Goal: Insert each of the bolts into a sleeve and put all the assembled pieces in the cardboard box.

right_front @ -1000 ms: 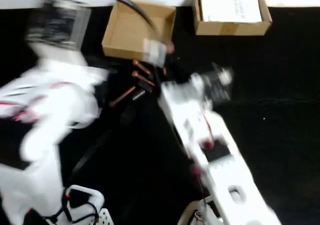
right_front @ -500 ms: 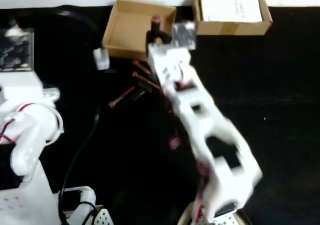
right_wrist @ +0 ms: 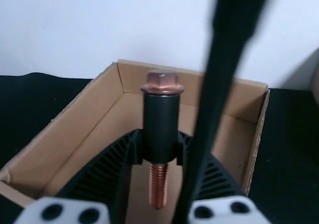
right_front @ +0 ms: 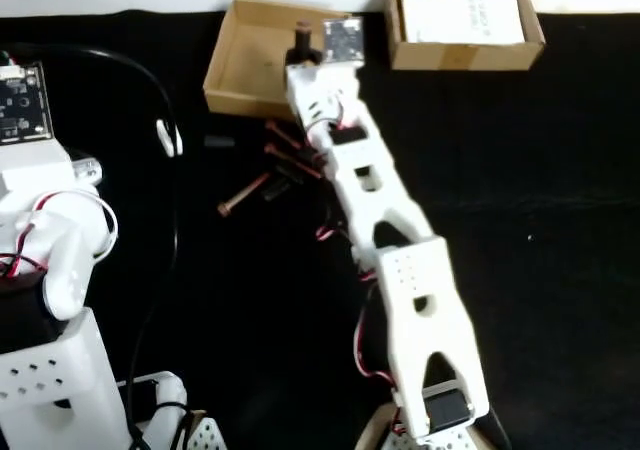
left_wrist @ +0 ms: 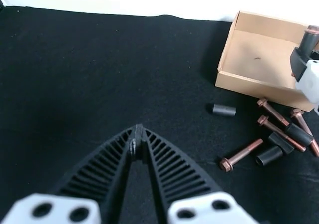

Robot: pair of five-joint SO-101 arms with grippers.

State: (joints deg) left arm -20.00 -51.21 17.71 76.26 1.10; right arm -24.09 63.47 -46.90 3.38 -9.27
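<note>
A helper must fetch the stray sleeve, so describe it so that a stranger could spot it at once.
Start at the cardboard box nearest the scattered copper bolts. Just off its near wall lies a short black sleeve. Unlike the other sleeves, which lie among the bolts, it lies alone, touching nothing.

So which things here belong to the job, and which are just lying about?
Job: right claw, shut on copper bolt in black sleeve; open brown cardboard box; loose copper bolts; loose black sleeves.
Lying about: second cardboard box holding white paper.
</note>
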